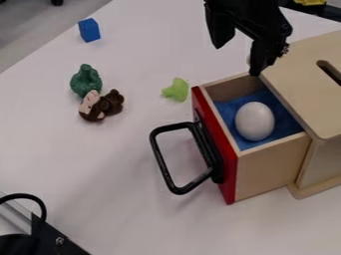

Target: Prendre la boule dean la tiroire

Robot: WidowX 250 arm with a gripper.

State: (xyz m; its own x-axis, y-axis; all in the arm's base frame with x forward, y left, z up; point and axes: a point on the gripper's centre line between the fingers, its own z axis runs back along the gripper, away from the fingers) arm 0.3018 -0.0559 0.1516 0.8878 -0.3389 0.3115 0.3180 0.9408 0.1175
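My black gripper hangs at the top, right of centre, over the far edge of the drawer. It is open, its two fingers apart with nothing between them. A white egg-shaped ball lies on blue lining inside the pulled-out wooden drawer, nearer the camera than the gripper and not touching it. The drawer has a red front and a black handle pointing left.
The drawer's wooden box stands at the right. On the white table lie a green toy, a brown plush, a light green piece and a blue block. Black hardware occupies the lower left corner.
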